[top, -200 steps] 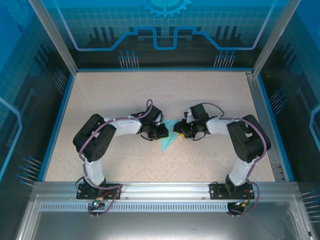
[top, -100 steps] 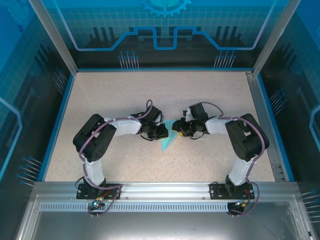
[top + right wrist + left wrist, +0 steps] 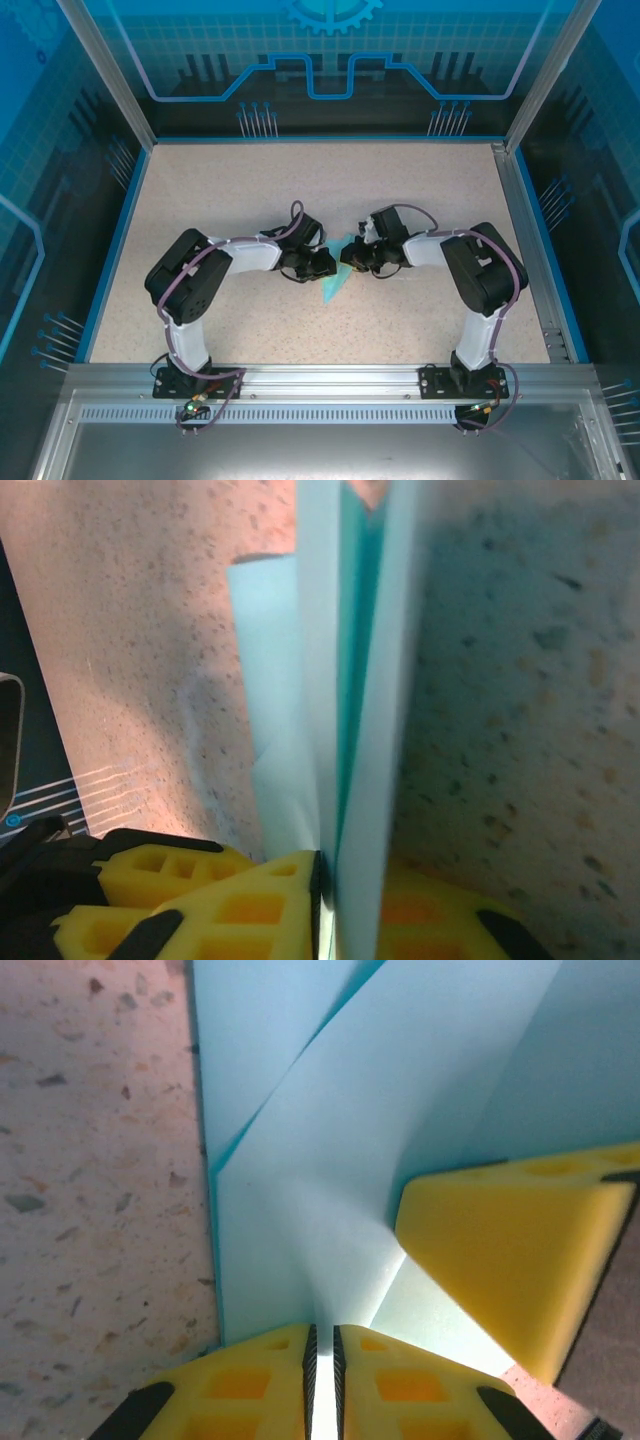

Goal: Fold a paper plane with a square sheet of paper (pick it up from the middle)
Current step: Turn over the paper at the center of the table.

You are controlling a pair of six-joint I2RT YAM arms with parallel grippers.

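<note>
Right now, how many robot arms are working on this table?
2. The left arm stands at the near left, the right arm at the near right; both reach inward to the paper in the middle. None seems hidden.

Arms fold inward and meet mid-table. Left gripper and right gripper face each other, nearly nose to nose, both at the folded paper. The paper is light turquoise and narrow, its sharp tip sticking out below the grippers toward the near-left.
</note>
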